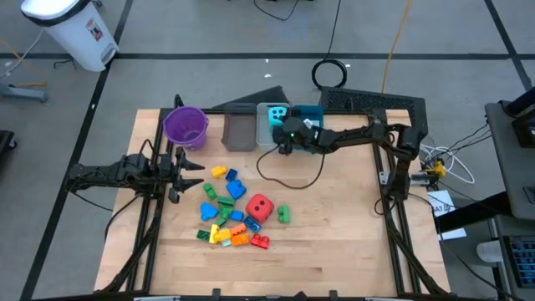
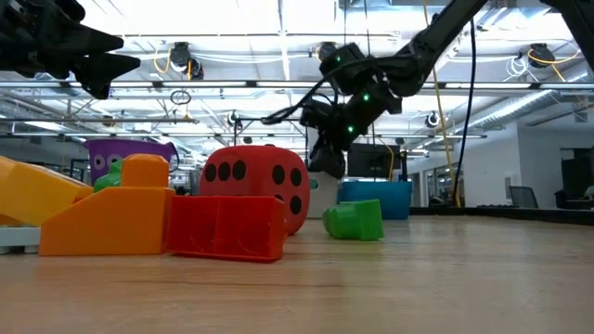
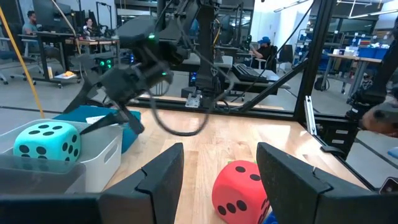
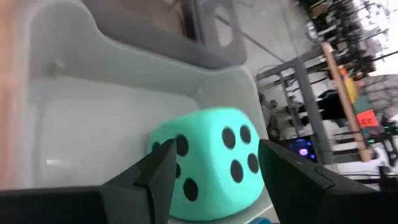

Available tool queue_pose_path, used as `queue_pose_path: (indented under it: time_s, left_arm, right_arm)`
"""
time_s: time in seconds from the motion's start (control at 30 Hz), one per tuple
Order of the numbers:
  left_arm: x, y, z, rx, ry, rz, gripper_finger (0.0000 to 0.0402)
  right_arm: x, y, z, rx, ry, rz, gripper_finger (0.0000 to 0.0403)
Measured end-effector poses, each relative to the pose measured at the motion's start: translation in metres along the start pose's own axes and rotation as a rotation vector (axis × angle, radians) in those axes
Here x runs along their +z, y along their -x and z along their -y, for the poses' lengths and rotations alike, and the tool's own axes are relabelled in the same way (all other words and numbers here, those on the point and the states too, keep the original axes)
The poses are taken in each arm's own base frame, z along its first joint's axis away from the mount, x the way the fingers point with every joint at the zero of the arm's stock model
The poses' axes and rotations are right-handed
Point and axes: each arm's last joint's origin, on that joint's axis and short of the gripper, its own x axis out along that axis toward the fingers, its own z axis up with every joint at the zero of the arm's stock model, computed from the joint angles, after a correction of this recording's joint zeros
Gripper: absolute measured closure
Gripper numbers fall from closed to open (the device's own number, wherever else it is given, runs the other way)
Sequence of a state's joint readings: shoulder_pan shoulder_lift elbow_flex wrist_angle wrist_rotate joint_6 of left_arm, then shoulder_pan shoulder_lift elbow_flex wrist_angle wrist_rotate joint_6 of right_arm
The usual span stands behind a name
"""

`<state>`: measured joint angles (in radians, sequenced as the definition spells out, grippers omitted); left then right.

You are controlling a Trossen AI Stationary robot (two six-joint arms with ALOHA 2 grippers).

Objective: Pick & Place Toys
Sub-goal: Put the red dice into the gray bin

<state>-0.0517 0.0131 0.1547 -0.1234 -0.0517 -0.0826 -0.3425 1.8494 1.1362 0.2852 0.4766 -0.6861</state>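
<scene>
The cyan die [image 4: 208, 155] rests in the white bin [image 4: 93, 118] at the table's far side, between the grey bin [image 1: 239, 131] and the blue bin [image 1: 308, 113]. My right gripper [image 1: 282, 144] hovers open over that bin. Its fingers [image 4: 155, 171] stand on either side of the die in the right wrist view, clear of it. The red die [image 1: 260, 207], a green brick [image 1: 283, 214] and a heap of coloured bricks [image 1: 224, 219] lie on the table's middle. My left gripper [image 1: 191, 167] waits open and level at the left, above the table.
The purple bucket [image 1: 185, 125] stands at the far left of the bin row. A black cable [image 1: 288, 171] loops over the table under the right arm. Bare wood lies to the right of the toys and along the near edge.
</scene>
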Motion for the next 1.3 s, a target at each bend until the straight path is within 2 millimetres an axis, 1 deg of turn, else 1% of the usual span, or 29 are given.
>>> queue_pose_path:
  time_s: [0.1,0.17,0.3,0.37,0.5,0.57,0.67,0.73,0.8,0.93,1.07,1.17,1.3]
  left_arm:
    - [0.0,0.0,0.0,0.0,0.0,0.0,0.0192]
    - [0.0,0.0,0.0,0.0,0.0,-0.001,0.0192]
    - [0.0,0.0,0.0,0.0,0.0,0.0,0.0192]
    - [0.0,0.0,0.0,0.0,0.0,0.0,0.0192]
    - [0.0,0.0,0.0,0.0,0.0,-0.001,0.0192]
    - [0.0,0.0,0.0,0.0,0.0,0.0,0.0192]
    - [0.0,0.0,0.0,0.0,0.0,-0.001,0.0192]
    - [0.0,0.0,0.0,0.0,0.0,-0.001,0.0192]
    - [0.0,0.0,0.0,0.0,0.0,0.0,0.0192]
    - [0.0,0.0,0.0,0.0,0.0,0.0,0.0192]
    - [0.0,0.0,0.0,0.0,0.0,-0.001,0.0192]
    - [0.0,0.0,0.0,0.0,0.0,0.0,0.0192]
    - [0.0,0.0,0.0,0.0,0.0,0.0,0.0192]
  right_arm:
    - [0.014,0.015,-0.005,-0.032,0.009,0.012,0.0209]
    - [0.023,0.029,-0.007,-0.032,0.0,0.033,0.0211]
    - [0.045,0.065,-0.011,0.016,-0.065,0.119,0.0211]
    - [0.052,0.084,-0.013,0.043,-0.105,0.171,0.0212]
    - [0.056,0.121,-0.019,0.149,-0.168,0.286,0.0214]
    - [0.051,0.138,-0.023,0.226,-0.198,0.338,0.0215]
    - [0.036,0.161,-0.029,0.395,-0.253,0.413,0.0214]
    - [0.019,0.176,-0.029,0.519,-0.295,0.455,0.0214]
    - [-0.001,0.188,-0.028,0.604,-0.35,0.482,0.0215]
    - [-0.047,0.21,-0.027,0.64,-0.462,0.507,0.0222]
    - [-0.087,0.226,-0.027,0.636,-0.567,0.576,0.0227]
    - [-0.113,0.234,-0.032,0.632,-0.641,0.642,0.0229]
    - [-0.139,0.238,-0.039,0.633,-0.732,0.722,0.0228]
